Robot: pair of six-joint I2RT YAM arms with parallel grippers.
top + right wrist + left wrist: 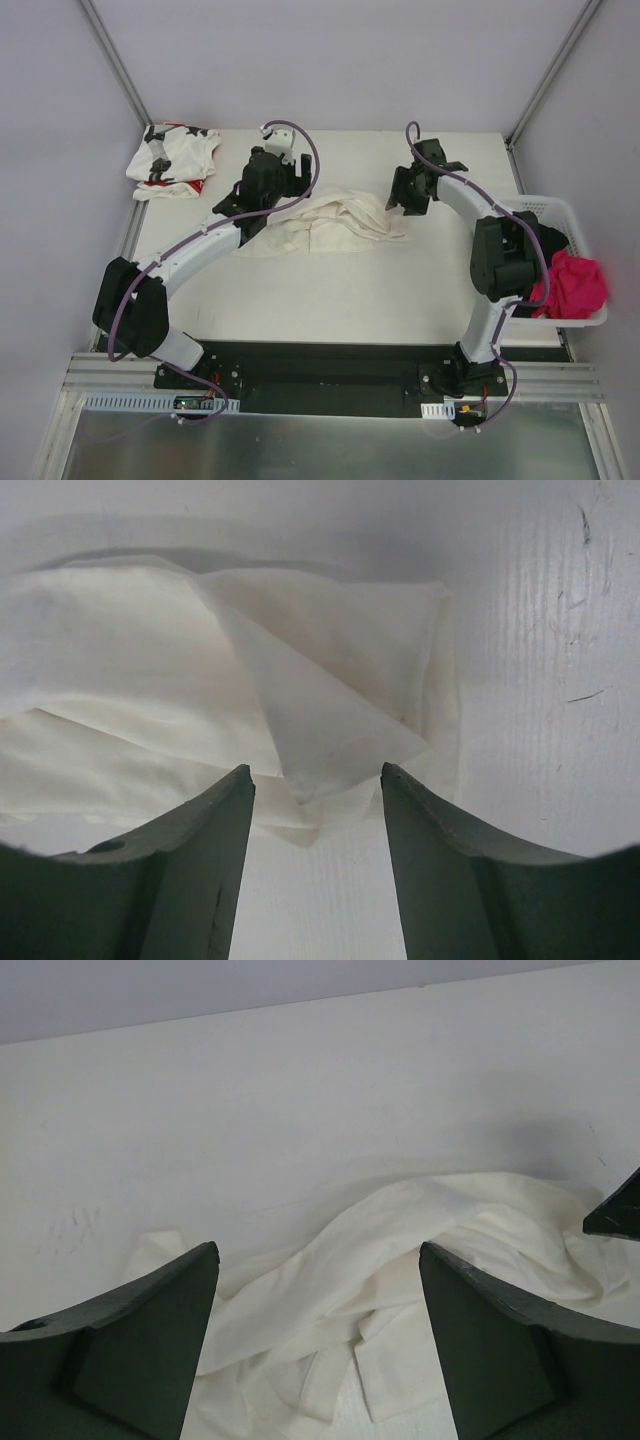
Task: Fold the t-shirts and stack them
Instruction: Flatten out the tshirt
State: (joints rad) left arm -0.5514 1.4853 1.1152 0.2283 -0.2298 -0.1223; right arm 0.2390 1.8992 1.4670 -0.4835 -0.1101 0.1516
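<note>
The left gripper (315, 1260) stood spread wide with nothing between its fingers, hanging over the left part of the cream-white t-shirt (400, 1230); it did not touch the cloth. The right gripper (315, 775) also stood parted, holding nothing, its fingertips (240, 780) just at the folded right edge of the same shirt. In the top view this shirt (330, 225) lay crumpled at the middle of the table (350, 290), between the two grippers. The star-print t-shirt (172, 160) lay folded in the upper left corner. At the right edge a white basket (560, 205) held a pink cloth (572, 285).
</note>
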